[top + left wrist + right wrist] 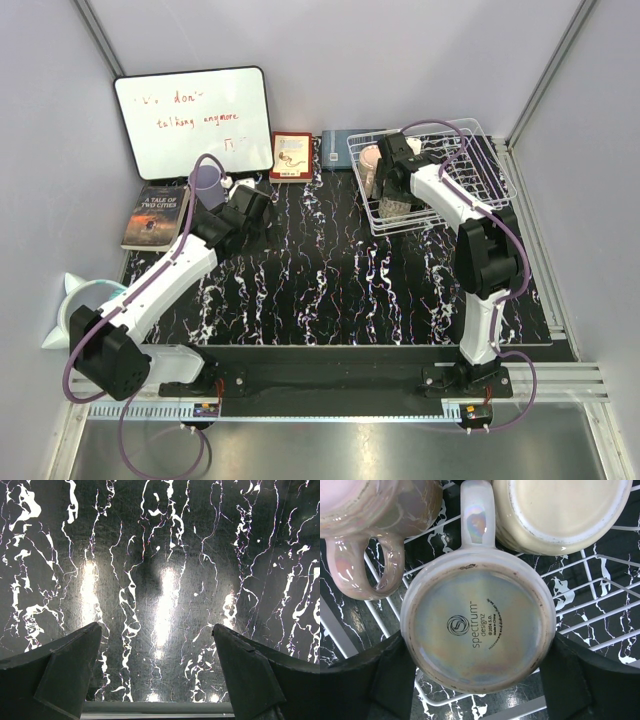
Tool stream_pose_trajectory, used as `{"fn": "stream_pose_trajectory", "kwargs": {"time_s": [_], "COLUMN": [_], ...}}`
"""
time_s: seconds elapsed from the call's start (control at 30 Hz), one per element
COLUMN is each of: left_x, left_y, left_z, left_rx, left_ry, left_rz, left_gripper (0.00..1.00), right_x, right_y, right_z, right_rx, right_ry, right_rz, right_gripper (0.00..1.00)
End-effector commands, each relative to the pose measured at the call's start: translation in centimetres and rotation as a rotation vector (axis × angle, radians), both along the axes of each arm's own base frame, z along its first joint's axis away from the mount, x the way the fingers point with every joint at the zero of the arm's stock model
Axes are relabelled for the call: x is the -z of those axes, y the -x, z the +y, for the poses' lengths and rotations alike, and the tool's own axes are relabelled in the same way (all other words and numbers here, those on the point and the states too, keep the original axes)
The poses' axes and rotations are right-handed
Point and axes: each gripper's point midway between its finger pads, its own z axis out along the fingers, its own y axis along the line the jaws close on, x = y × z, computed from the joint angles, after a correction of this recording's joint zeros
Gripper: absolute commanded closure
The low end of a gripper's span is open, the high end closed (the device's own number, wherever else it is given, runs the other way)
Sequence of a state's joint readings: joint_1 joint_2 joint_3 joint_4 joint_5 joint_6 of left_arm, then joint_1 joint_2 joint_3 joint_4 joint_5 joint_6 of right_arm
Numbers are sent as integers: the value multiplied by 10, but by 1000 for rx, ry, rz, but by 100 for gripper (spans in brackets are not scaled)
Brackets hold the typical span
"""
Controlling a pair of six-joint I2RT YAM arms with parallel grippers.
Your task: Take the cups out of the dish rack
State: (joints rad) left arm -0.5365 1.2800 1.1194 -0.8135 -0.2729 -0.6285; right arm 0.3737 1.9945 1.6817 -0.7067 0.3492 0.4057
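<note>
An upside-down iridescent cup [477,625] with a printed base sits in the white wire dish rack [600,610], its handle pointing away from me. My right gripper [477,652] straddles it, a finger [370,680] pressed against each side, shut on it. A pink cup [375,505] and a cream cup [565,510] lie just beyond it. From above, the right gripper [393,200] reaches down into the dish rack [485,175]. A lavender cup [207,181] stands on the mat at the back left. Beside it my left gripper [258,205] is open over bare mat [156,645].
A whiteboard [192,120] leans on the back wall. A book [155,215] lies at the mat's left edge, left of the lavender cup. A red book [291,155] and a blue box [335,148] stand left of the rack. A white object [70,310] sits off the mat at left.
</note>
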Motion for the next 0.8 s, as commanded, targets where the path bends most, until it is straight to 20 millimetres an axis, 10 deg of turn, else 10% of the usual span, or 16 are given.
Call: {"fn": "stream_pose_trajectory", "kwargs": {"time_s": [0.0,0.17,0.77], "left_x": [-17,-19,-24], "left_y": [-6,-7,-14], "left_z": [-6,-6,-13], "left_rx": [12,10,18], "left_ry": [41,40,49], "left_rz": [-64,-68,-78], "left_gripper": [1,1,1], "right_x": [23,7,-79], "right_y": [26,29,28], "right_z": [-13,-19,-19], "right_rx": [23,29,20], "right_ry": [36,52,-21], "right_rz": [118,83,-109], "right_gripper": [42,100,100]}}
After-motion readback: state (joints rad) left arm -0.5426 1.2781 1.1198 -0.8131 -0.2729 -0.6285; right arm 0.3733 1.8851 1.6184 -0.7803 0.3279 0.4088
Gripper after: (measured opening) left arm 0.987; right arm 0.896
